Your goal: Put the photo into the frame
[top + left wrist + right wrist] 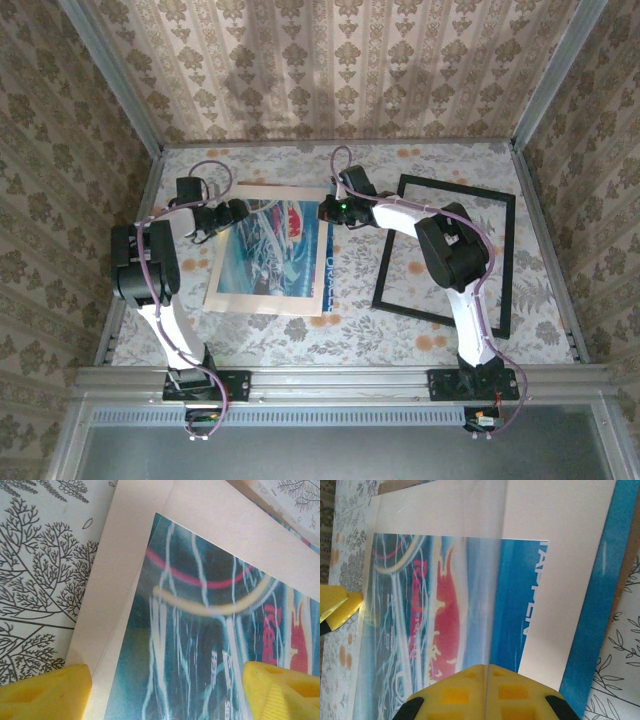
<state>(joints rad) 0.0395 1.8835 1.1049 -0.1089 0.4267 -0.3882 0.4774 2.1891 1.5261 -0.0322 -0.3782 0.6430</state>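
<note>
Left side: the left claw (213, 214) stands at the far left corner of the photo (268, 255). Its wrist view shows the yellow fingertips (45, 692) spread wide. The cream border and the teal image lie between them, with nothing gripped.

Centre: the photo lies face up on the floral tabletop (300, 335), on top of a blue-edged sheet (592, 605). It is well apart from the frame.

Centre right: the right claw (330, 210) is at the photo's far right corner. In its wrist view the pads (455, 695) are pressed together. A raised fold in the clear sheet over the print runs straight into the seam between them. Judgement: it is pinching the clear sheet, though the contact itself is hidden.

Right side: the frame (455, 186) lies flat and empty, partly under the right arm.

Step in hand, as judged: taking hold of the clear sheet over the photo at both far corners, with only the right side secured.

Next move calls for the left claw to close on its corner. Both claws must then lift evenly and take the clear sheet off the print. An uneven lift risks deepening the fold.
</note>
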